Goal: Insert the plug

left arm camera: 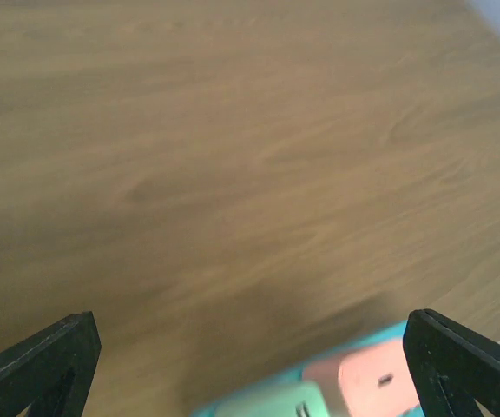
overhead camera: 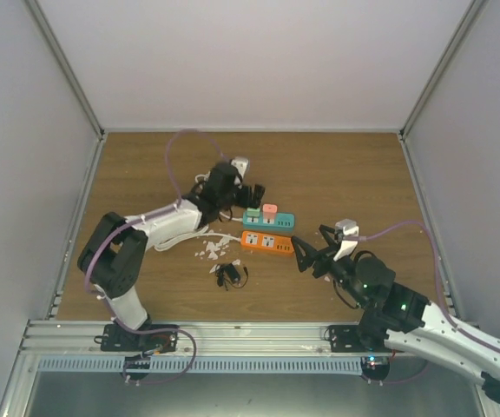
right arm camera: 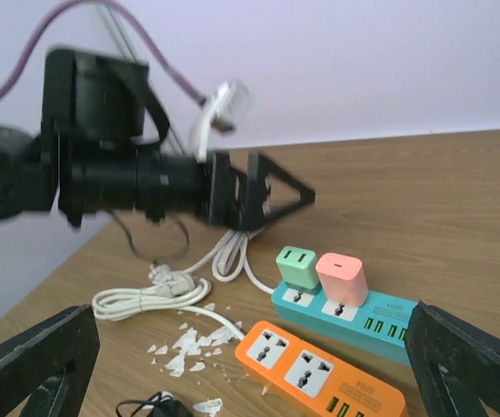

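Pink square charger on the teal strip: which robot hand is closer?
Left. The left gripper is just beside the pink square charger; the right gripper is farther, beyond the orange power strip.

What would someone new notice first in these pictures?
Probably the two bright strips mid-table: a teal power strip carrying a pink charger and a green charger, with an orange power strip lying empty just nearer the arms. The left hand hovers open near the chargers, and white flakes litter the wood beside the orange one.
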